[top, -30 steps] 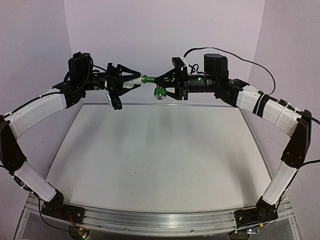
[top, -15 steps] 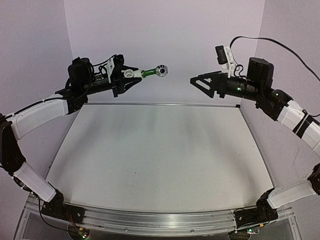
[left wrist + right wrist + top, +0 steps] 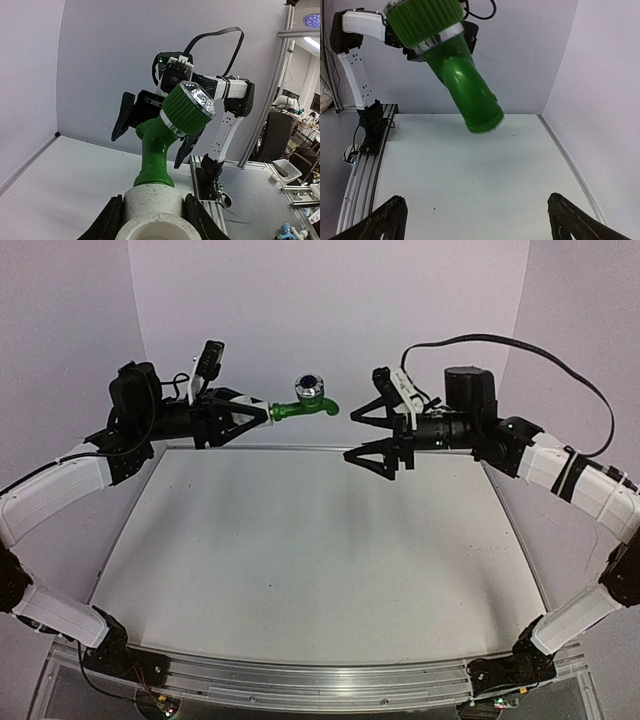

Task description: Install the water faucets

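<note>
The left claw (image 3: pixel 262 412) is clenched on the white fitting (image 3: pixel 152 205), held aloft over the far edge of the desk (image 3: pixel 300 570). This leaves the green faucet (image 3: pixel 300 408), seated in the fitting, projecting free rightward. The right claw (image 3: pixel 353 437) is released, jaws wide and empty. It faces the faucet but stands apart from it, judged ready to regrasp or turn it.

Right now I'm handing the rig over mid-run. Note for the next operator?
Left gripper: shut on the white fitting, held in the air above the table.
Right gripper: open, empty, facing the tap and clear of it.
Green tap: stem seated in the white fitting, sticking out toward the right gripper.
Done: tap and fitting joined.
Left: can't tell whether the joint is fully tight, so probably check it. No place to mount the assembly is in view.
</note>
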### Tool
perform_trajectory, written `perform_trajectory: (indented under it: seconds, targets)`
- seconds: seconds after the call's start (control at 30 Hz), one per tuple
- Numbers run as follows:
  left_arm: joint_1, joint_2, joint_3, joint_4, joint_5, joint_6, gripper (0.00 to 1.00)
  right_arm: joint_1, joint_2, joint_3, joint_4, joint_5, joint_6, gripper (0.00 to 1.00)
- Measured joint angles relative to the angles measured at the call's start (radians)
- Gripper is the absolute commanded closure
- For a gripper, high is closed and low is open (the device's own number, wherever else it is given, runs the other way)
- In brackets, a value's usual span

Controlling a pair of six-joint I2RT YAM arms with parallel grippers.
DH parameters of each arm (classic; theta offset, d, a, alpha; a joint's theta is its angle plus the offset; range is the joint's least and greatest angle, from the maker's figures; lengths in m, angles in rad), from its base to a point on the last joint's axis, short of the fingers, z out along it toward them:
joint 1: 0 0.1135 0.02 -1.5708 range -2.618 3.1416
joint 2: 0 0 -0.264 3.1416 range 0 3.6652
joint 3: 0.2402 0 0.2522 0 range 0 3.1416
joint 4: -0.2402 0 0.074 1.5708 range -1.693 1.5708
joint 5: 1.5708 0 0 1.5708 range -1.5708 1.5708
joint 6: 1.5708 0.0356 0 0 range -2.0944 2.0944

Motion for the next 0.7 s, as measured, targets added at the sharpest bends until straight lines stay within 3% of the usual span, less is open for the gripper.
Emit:
perform_trajectory:
  seconds: [0.23, 0.37, 0.6, 0.7]
  targets:
    - [-0.005, 0.027, -0.015, -0.004, 0.028, -0.076, 1.00, 0.066, 0.031, 0.043, 0.007, 0.039, -0.031, 0.02]
    - [-0.005, 0.058, -0.015, -0.009, 0.057, -0.095, 1.00, 0.068, 0.038, 0.080, 0.021, 0.043, -0.027, 0.08]
    - [-0.006, 0.106, -0.011, -0.010, 0.083, -0.115, 1.00, 0.091, 0.125, 0.155, 0.031, 0.025, -0.004, 0.29]
    - [-0.007, 0.127, 0.002, -0.015, 0.100, -0.114, 1.00, 0.100, 0.163, 0.164, 0.031, 0.019, 0.011, 0.53]
